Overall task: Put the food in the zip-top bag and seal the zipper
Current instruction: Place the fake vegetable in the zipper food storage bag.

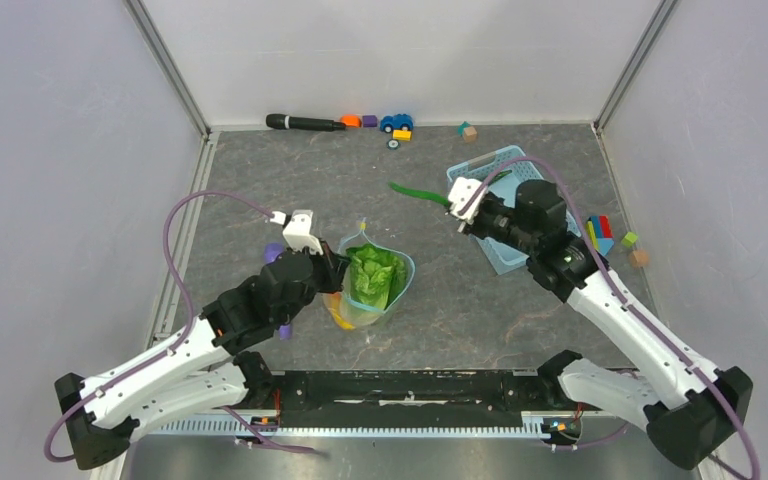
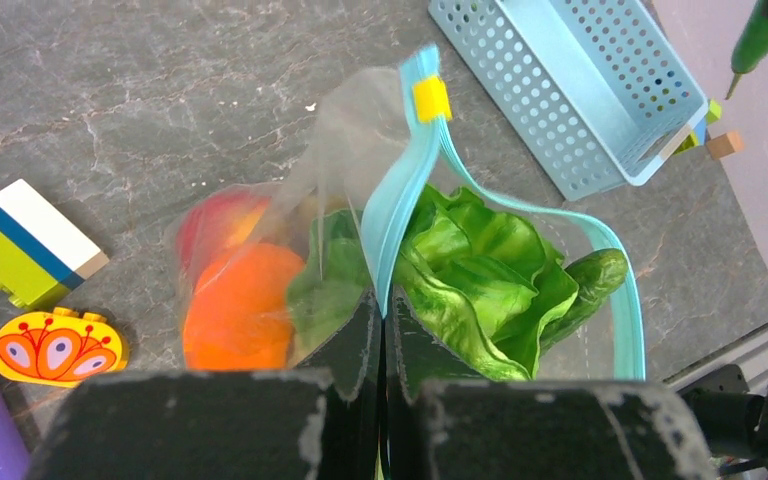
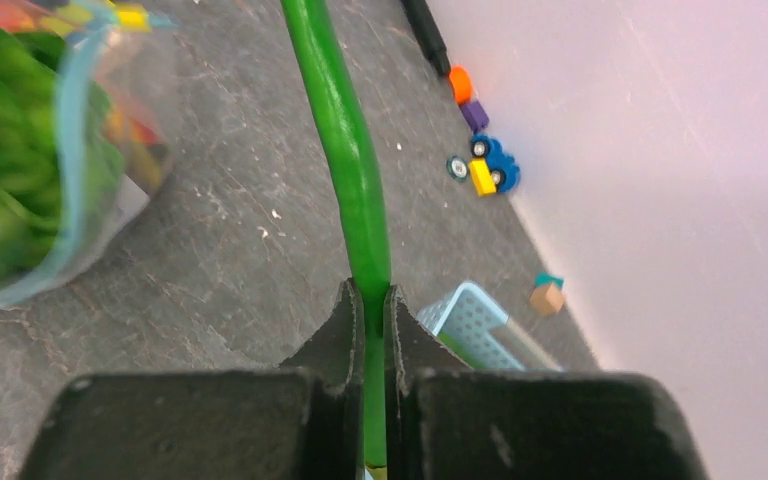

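The zip-top bag (image 1: 365, 310) sits on the grey table (image 1: 460, 320) just ahead of the left arm, its mouth standing open with the green lettuce (image 2: 470, 270) filling the opening. An orange (image 2: 235, 305) and a red fruit (image 2: 215, 215) show through the clear wall beside the lettuce. The teal zipper (image 2: 400, 215) runs from its yellow slider (image 2: 431, 98) straight down into the left gripper (image 2: 380, 310), whose jaws are pressed together on that strip at the bag's near rim. Off to the right and well apart from the bag, the right gripper (image 3: 370, 300) hangs by the left edge of the light-blue basket (image 1: 485, 162). Its jaws are pinched tight around the middle of a long green pod (image 3: 345, 150), which sticks out past the fingertips toward the bag, one tip in the air short of the bag's mouth.
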You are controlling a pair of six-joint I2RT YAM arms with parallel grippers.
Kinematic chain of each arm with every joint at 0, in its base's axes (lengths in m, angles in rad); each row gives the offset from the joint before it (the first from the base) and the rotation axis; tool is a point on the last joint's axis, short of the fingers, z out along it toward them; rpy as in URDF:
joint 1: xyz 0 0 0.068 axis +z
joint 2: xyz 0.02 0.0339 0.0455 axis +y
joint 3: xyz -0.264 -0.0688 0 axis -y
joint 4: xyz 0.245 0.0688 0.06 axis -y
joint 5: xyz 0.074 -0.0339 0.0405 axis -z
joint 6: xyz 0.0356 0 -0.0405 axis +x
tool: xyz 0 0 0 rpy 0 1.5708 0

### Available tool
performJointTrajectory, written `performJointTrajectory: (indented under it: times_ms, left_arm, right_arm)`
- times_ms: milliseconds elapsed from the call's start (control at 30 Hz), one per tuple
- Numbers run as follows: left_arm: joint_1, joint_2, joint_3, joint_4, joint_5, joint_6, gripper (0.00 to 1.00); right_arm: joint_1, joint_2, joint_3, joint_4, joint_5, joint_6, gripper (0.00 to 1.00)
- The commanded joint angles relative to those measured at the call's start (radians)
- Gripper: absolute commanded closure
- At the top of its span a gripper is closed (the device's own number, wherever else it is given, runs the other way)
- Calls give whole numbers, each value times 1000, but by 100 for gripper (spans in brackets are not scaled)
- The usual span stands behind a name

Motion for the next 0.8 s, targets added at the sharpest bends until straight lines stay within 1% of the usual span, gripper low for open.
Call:
performJointTrajectory:
  times_ms: [0,67,133,200,267,367,500,567,633,767]
  left_arm:
    - [-3,34,98,30,-35,18,98]
    - [-2,65,131,29,-73,22,98]
    - [-3,104,169,23,-113,39,98]
    - [-3,148,209,25,-158,65,98]
    - [-3,195,251,29,-205,100,98]
    - [2,271,308,48,-265,146,98]
    - [26,358,379,85,-228,222,98]
    - [28,385,397,84,-212,245,98]
    - [28,395,395,86,-172,258,98]
    - [29,404,349,120,-33,278,98]
  right_arm:
    - [151,39,188,-219,296,-62,100]
    - [188,71,245,-287,390,80,100]
    - [215,104,289,-352,430,220,100]
    - [234,113,293,-382,448,344,100]
    - [243,106,272,-369,428,458,100]
    - [242,66,243,-381,362,627,100]
    - [243,-57,122,-297,196,743,100]
    - [243,-105,91,-313,138,790,100]
    - [243,-134,57,-339,53,826,100]
    - [243,-150,27,-450,-102,893,100]
